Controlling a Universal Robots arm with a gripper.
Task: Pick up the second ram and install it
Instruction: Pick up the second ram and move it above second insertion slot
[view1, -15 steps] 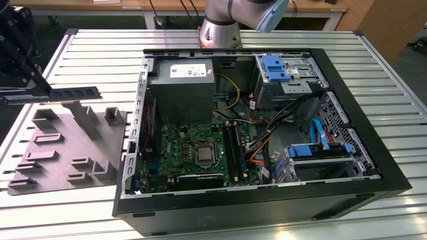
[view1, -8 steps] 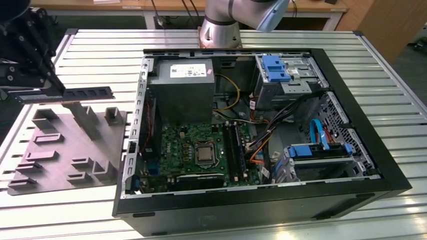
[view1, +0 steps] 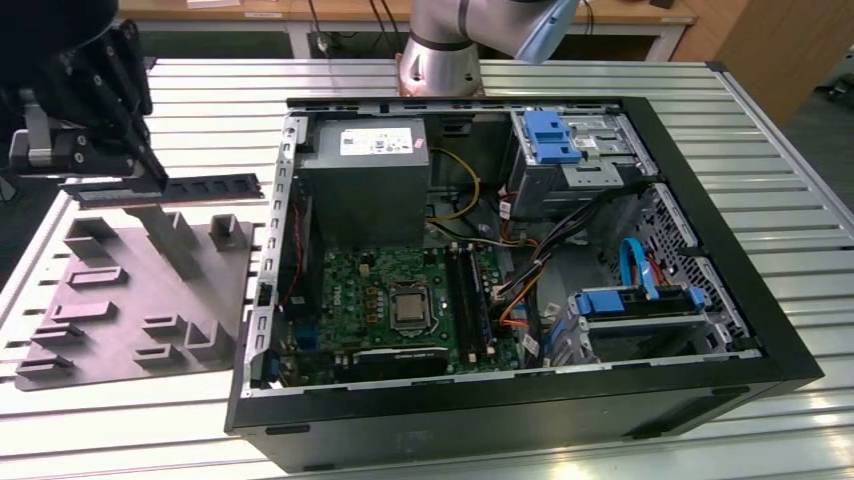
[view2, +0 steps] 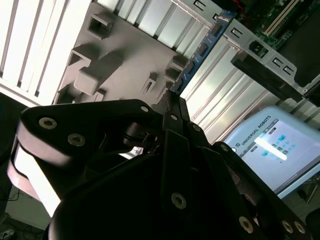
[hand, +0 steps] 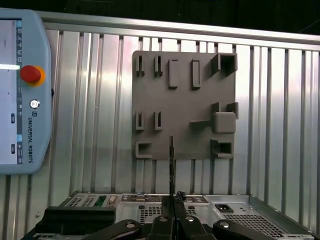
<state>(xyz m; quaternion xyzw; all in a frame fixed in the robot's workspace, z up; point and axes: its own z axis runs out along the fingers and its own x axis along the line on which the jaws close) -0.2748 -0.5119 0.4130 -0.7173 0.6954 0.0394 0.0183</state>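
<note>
The second ram is a long dark stick with a row of chips, held level in the air above the grey fixture plate at the exterior view's left. My gripper is shut on it near its middle, outside the open computer case. In the second wrist view the ram shows blue, reaching out from the black fingers over the plate. In the first wrist view the ram is edge-on, a thin line rising from the gripper. The green motherboard with long black slots lies inside the case.
The case holds a grey power supply, blue drive brackets, cables and a blue-handled bay. The arm's base stands behind the case. A teach pendant lies on the ribbed metal table beside the plate.
</note>
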